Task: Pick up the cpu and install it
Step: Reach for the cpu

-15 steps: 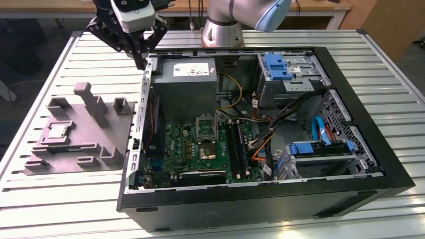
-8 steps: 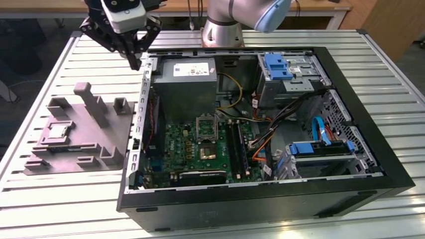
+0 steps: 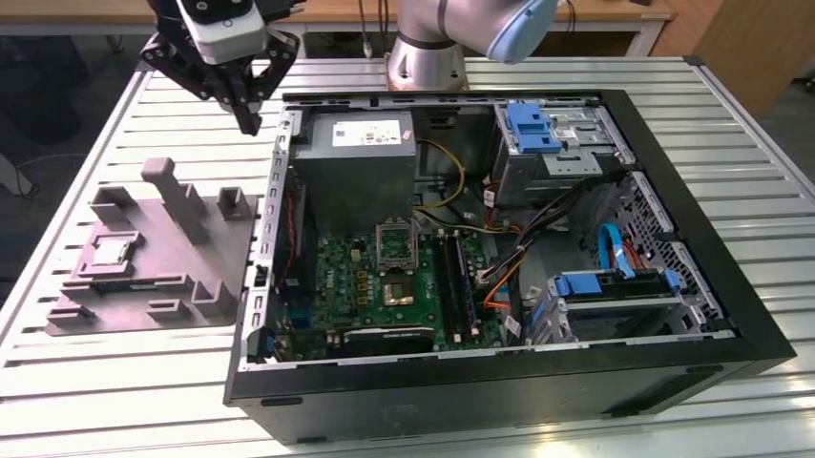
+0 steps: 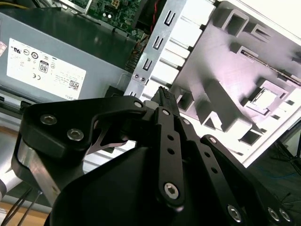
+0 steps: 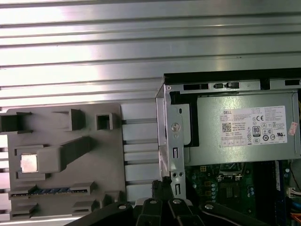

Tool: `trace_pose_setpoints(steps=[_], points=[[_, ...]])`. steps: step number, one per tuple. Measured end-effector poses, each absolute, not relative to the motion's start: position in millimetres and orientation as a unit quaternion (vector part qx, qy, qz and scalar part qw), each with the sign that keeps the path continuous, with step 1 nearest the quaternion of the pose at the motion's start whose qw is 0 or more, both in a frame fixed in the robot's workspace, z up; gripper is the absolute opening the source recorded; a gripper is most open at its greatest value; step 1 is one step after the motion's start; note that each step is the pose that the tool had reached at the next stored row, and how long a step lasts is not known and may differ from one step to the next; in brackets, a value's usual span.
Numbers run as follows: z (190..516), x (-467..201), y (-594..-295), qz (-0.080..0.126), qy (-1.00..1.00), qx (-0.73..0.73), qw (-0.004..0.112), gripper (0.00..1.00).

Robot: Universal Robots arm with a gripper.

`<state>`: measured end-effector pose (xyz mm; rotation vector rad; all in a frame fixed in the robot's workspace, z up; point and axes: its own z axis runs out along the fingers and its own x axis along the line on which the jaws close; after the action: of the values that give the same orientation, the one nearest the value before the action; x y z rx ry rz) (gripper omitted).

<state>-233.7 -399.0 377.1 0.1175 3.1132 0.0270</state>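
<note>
slatted metal counter carries everything. black computer case lies on its side, open panel up, taking most of the exterior view's right and centre. robot arm is based behind the case, at the far edge.

inside the case: grey power supply against the far wall, green motherboard on the nearer side of it, drive bays with blue latches toward the exterior view's right. dark square socket with a shiny frame sits on the board near the power supply.

grey holder tray rests on the counter just beside the case, on the exterior view's left, with raised blocks and pockets.

end effector hangs above the counter at the case's far corner, tips pointing down, just beside the case wall near the power supply. fingers pressed together, tips meeting, nothing between them; the same shows in the second wrist view.

cpu, small, square and silvery, lies flat in a pocket of the tray on the side away from the case. well apart from the end effector, untouched. in the first wrist view the cpu shows as a bright square in its recess.
</note>
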Motion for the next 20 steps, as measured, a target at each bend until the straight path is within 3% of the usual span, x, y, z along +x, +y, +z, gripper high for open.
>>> trace_pose_setpoints(steps=[20], points=[[377.0, -240.8, -399.0, 0.009, 0.999, 0.038, 0.013, 0.11]])
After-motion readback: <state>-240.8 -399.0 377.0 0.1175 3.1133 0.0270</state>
